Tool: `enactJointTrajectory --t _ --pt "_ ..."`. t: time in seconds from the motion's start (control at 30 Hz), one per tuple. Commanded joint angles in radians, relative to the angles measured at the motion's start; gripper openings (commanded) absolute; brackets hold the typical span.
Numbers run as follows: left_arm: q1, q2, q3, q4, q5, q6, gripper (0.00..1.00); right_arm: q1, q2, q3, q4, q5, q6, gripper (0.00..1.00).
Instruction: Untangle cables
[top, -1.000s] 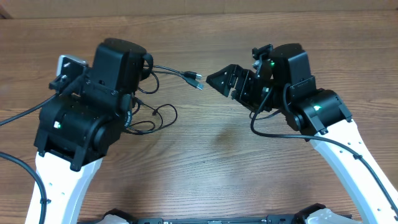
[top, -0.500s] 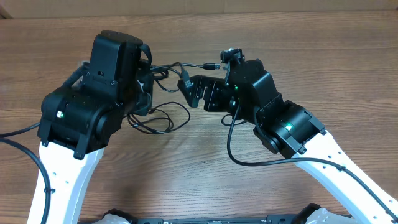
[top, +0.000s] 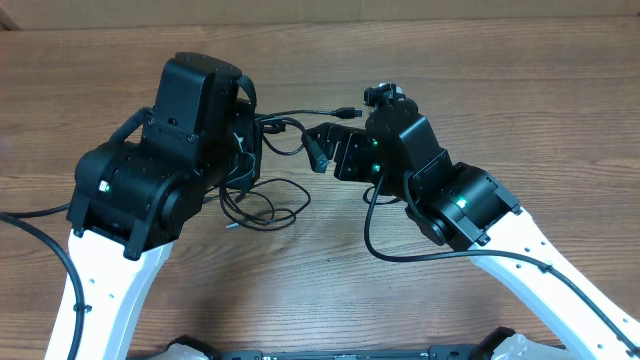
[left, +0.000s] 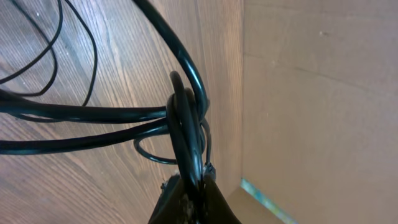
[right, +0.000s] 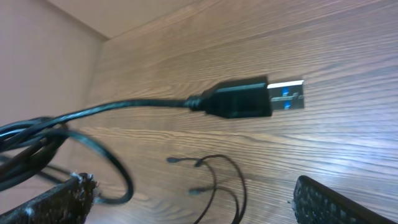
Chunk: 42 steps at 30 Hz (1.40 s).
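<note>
Wood-grain tabletop (top: 560, 90), with a tan cardboard wall (left: 311, 93) along the far edge.

Left gripper (left: 188, 194): jaws pressed together, pinching a bunch of the thin black flexible cables (left: 184, 124). From the pinch, strands fan toward 9 o'clock in the left wrist view. Overhead, the left arm's bulky black housing (top: 190, 130) covers that grip. Slack loops of cable lie on the wood at 5 o'clock from the housing.

One cord runs on toward 3 o'clock and ends in a black USB plug with a metal shell and blue insert (right: 249, 98). Cannot tell whether the plug rests on the wood or hangs above it.

Right gripper (right: 189, 193): jaws spread wide, nothing held. The plug is at 12 o'clock from the gap, apart from both black fingers (right: 59, 199).
</note>
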Motion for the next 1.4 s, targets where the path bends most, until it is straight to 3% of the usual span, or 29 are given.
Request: enactJointTrajectory --t 0.0,0.13,0.33,0.53,0.7,0.77,0.83,0.87,0.97,1.1,1.2,1.3,1.37 --pt "-0.006 0.002 0.011 0.023 0.035 -0.023 0.04 0.002 0.009 0.009 0.019 -0.031 -0.007 1.0" --pt "-0.009 0.002 0.011 0.055 0.208 -0.014 0.04 0.002 0.066 0.009 0.028 -0.023 -0.007 1.0" --pt "-0.008 0.0 0.011 0.049 0.218 0.031 0.04 0.002 0.127 0.009 -0.035 0.098 -0.002 0.99" --pt "0.07 -0.028 0.011 0.045 0.163 0.035 0.04 -0.001 0.126 0.009 -0.306 0.367 0.091 1.0" --pt "0.101 -0.034 0.011 0.011 0.045 0.057 0.04 -0.001 0.126 0.009 -0.416 0.447 0.129 1.0" --pt "0.101 -0.034 0.011 -0.017 0.027 0.057 0.04 -0.001 0.126 0.009 -0.416 0.443 0.129 0.9" --pt "0.101 -0.034 0.011 -0.032 -0.005 0.084 0.04 -0.001 0.126 0.009 -0.417 0.436 0.129 0.89" --pt "0.101 -0.03 0.011 -0.049 -0.06 0.175 0.04 -0.001 0.126 0.009 -0.42 0.422 0.129 0.96" --pt "0.099 -0.006 0.01 -0.078 -0.111 0.315 0.09 -0.001 0.126 0.009 -0.422 0.404 0.13 1.0" --pt "0.099 0.115 0.01 -0.075 -0.144 0.648 0.18 -0.001 0.126 0.009 -0.434 0.373 0.237 1.0" --pt "0.098 0.255 0.01 -0.074 -0.11 0.889 0.04 -0.018 0.118 0.009 -0.458 0.36 0.285 1.0" --pt "0.099 0.399 0.01 -0.061 -0.09 1.042 0.04 -0.083 0.088 0.009 -0.492 0.334 0.286 1.0" --pt "0.098 0.481 0.01 -0.005 -0.005 1.246 0.05 -0.13 0.061 0.009 -0.498 0.314 0.275 1.0"
